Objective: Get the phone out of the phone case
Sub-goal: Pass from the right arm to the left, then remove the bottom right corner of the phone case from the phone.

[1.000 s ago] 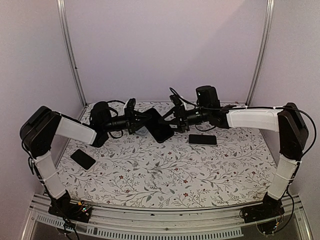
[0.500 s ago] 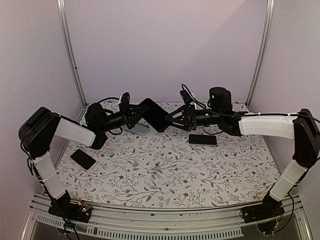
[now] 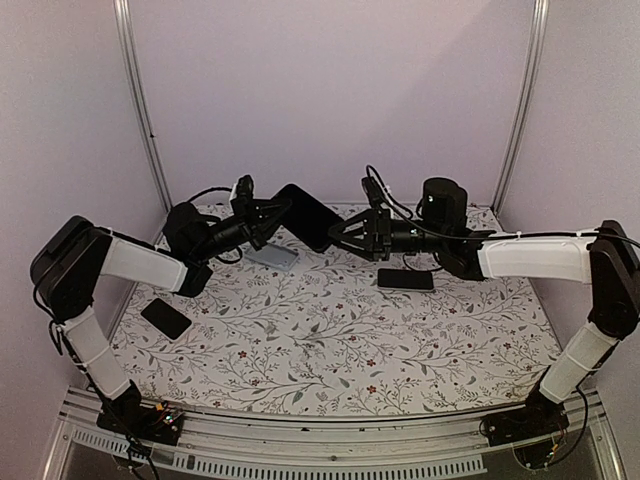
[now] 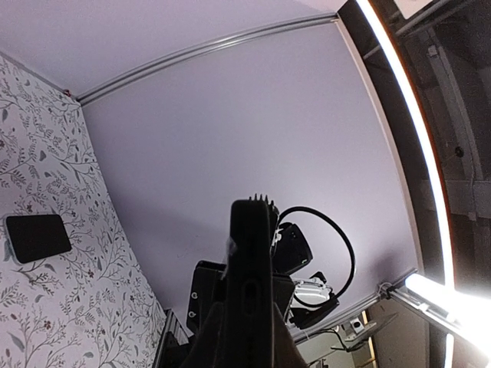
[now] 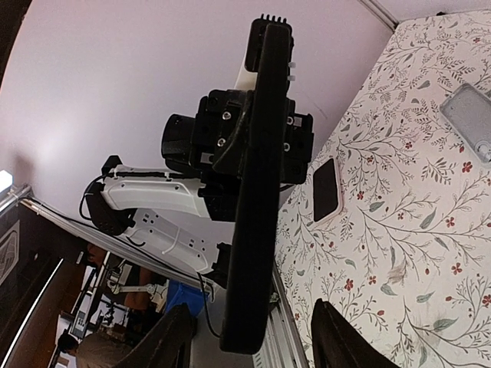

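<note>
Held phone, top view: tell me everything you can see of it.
The black phone is a thin, glossy dark slab with rounded corners, held in the air over the far part of the floral table, tilted with a broad face toward the top camera. The left hand is shut on its left end. The right hand stands open at its right end, fingers flanking the edge; contact cannot be told.

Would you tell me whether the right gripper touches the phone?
Apart: right wrist view shows the phone edge-on between the right gripper's fingers, gaps both sides.
</note>
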Robot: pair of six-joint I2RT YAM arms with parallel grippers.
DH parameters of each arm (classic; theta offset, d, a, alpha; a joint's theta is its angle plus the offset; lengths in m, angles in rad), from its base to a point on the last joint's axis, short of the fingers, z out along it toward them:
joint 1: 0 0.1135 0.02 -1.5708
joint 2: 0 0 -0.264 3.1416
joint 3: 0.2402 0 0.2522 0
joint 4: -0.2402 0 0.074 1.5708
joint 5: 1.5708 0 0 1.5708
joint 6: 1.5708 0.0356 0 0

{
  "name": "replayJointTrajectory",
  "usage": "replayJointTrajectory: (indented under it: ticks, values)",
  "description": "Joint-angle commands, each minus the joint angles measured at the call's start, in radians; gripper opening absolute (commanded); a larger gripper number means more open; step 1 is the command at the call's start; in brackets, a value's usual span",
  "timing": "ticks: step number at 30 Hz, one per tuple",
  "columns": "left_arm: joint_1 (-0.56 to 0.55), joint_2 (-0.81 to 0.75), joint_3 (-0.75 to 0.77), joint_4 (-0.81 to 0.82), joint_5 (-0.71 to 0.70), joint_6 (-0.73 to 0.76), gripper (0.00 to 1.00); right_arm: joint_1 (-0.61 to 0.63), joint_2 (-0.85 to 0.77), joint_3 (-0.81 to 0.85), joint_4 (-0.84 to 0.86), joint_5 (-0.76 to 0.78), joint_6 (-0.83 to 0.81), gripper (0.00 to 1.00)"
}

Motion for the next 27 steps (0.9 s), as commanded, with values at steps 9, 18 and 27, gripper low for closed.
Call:
replayJointTrajectory:
  ticks: [9,18,27]
  values:
    - [-0.016,-0.052,0.018,0.075,0.001,-0.004,0.0,-0.013,-0.085,-0.054,0.105,0.067,0.024,0.52]
    - [-0.016,-0.052,0.029,0.069,0.015,-0.003,0.0,-0.013,-0.092,-0.054,0.147,0.035,0.036,0.38]
    - [-0.025,-0.049,0.05,0.099,0.024,-0.036,0.0,-0.016,-0.066,-0.029,0.156,0.029,0.039,0.2]
